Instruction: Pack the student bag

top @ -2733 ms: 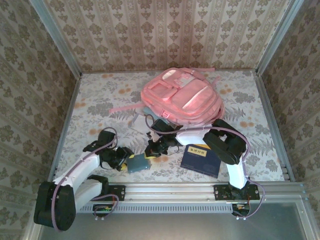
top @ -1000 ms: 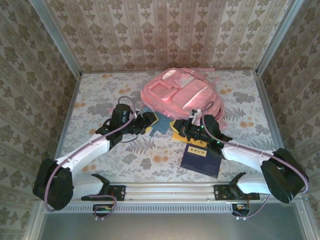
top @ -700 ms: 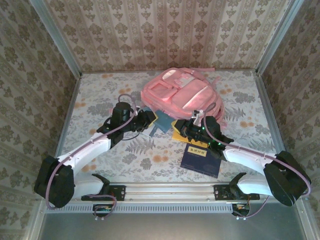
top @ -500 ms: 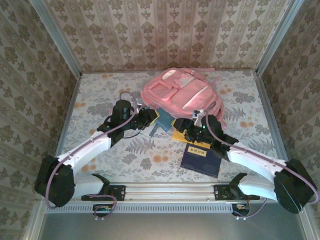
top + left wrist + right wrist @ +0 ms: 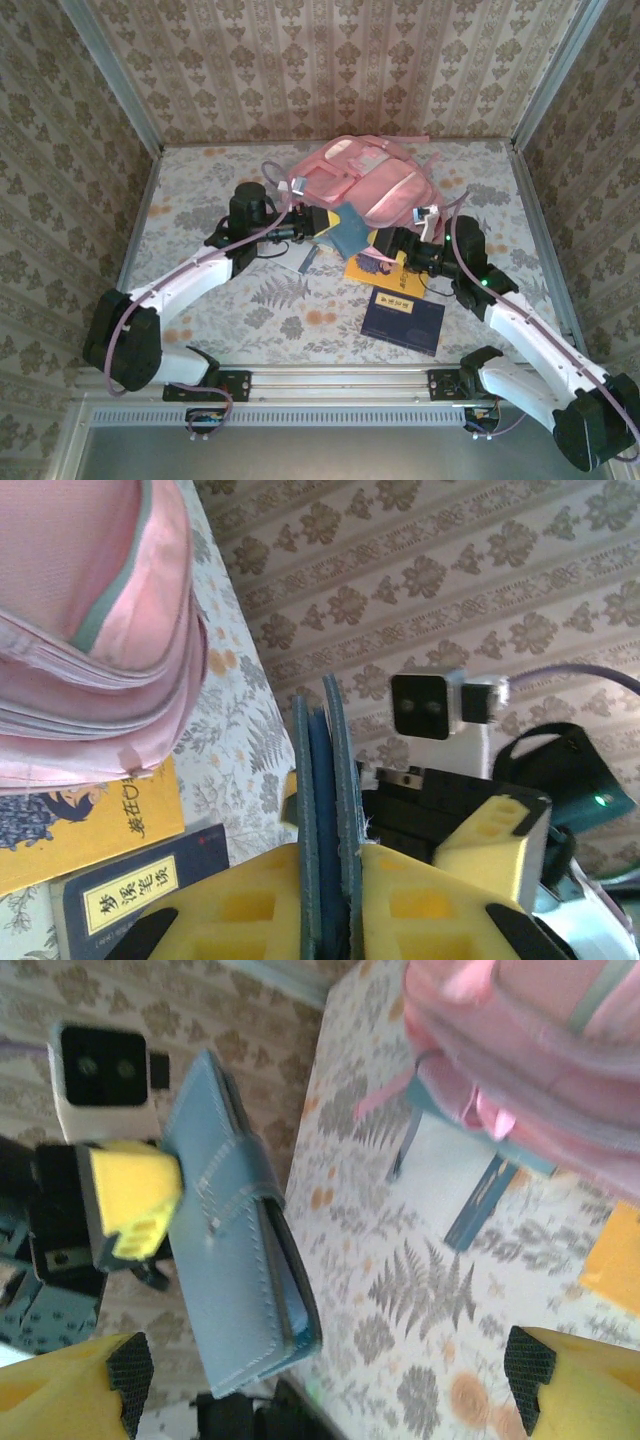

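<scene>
The pink student bag lies at the back middle of the table, and its side shows in both wrist views. A teal-blue wallet hangs just in front of it, above the table. My left gripper is shut on the wallet's edge, and in the left wrist view the yellow fingers clamp the wallet edge-on. My right gripper stands open just right of the wallet. In the right wrist view the wallet sits ahead of this gripper, untouched.
A yellow book lies under the bag's front edge and a dark blue book lies nearer me. A white sheet with a blue strip lies beside the bag. Patterned walls close in the table on three sides.
My left gripper has closed on the wallet and lifted it toward the bag. My right gripper has opened, released it and drawn back to the right.
</scene>
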Controlling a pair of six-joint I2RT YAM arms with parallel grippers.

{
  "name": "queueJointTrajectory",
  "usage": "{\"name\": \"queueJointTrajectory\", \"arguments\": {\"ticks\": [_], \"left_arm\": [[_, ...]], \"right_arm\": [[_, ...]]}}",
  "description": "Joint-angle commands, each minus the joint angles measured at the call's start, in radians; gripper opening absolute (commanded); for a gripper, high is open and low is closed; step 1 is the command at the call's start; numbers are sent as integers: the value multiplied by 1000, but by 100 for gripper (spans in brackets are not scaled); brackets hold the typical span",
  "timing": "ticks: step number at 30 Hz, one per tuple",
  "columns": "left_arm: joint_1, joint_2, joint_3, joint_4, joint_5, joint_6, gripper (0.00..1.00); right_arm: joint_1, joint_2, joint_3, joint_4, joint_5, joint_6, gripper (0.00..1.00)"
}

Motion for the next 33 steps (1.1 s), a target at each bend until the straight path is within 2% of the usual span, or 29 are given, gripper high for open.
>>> {"name": "queueJointTrajectory", "arguments": {"ticks": [1, 5, 8, 13, 14, 16, 18, 20, 22, 25, 28, 30, 33], "left_arm": [[-17, 9, 37, 107, 91, 4, 14], [-37, 24, 45, 103, 94, 3, 15], [-51, 33, 54, 91, 93, 11, 15], [-59, 43, 76, 29, 77, 48, 17], [-59, 45, 86, 11, 74, 57, 20], [-59, 48, 130, -86, 56, 113, 43], [-58, 55, 203, -260, 5, 221, 62], [-61, 96, 325, -455, -63, 350, 72], [-73, 176, 469, -615, -128, 451, 75], [-98, 317, 670, -773, -200, 532, 77], [-133, 464, 872, -933, -308, 615, 78], [-157, 562, 1018, -1059, -421, 670, 78], [-165, 675, 1173, -1126, -472, 690, 78]], "right_arm": [[-4, 14, -24, 134, -146, 64, 91], [-4, 39, -44, 248, -155, 139, 82], [-4, 55, -58, 319, -150, 183, 68], [-2, 49, -63, 333, -140, 197, 30], [-3, 42, -60, 311, -133, 186, 25], [-11, 16, -45, 223, -101, 143, 17], [-40, -18, -37, 142, -65, 118, 13], [-88, -61, -23, 26, -2, 83, 11], [-140, -122, -2, -139, 112, 33, 13], [-220, -177, 29, -316, 227, -3, 13], [-301, -208, 36, -410, 261, -2, 14], [-337, -228, 39, -450, 284, -17, 13], [-370, -246, 36, -473, 294, -39, 13]]}}
